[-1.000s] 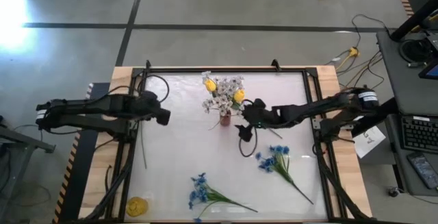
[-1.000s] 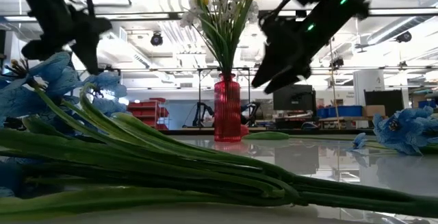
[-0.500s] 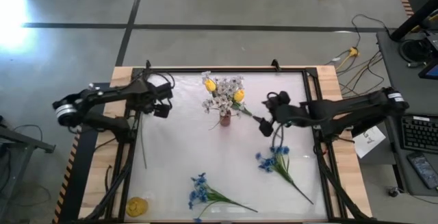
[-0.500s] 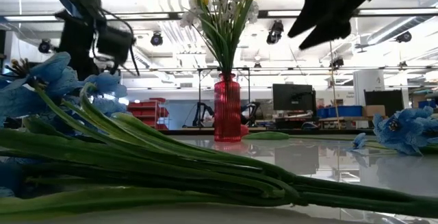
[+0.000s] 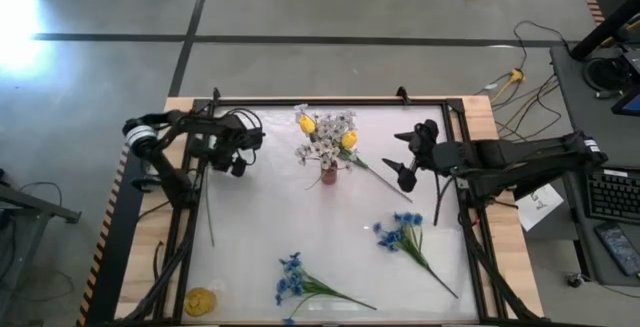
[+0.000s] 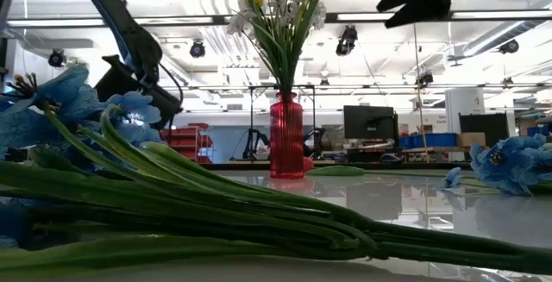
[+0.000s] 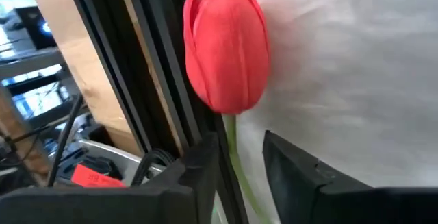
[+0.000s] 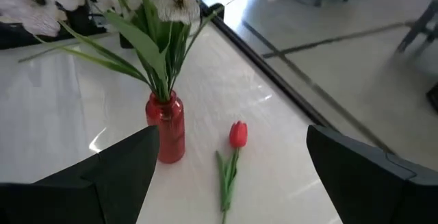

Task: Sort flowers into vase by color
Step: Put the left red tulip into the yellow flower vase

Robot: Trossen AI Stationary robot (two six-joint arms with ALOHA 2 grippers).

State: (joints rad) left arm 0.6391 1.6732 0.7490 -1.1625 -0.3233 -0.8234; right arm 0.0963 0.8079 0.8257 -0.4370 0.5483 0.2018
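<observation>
Both arms have pulled back: right gripper (image 5: 405,162) spread and empty, mid-right; left gripper (image 7: 239,159) closing around red tulip (image 7: 226,49) stem.

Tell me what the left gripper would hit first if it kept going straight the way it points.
Probably the red tulip: in the left wrist view its stem runs between the left gripper fingers, bloom just ahead. Depth is unclear, so contact isn't certain.
</observation>
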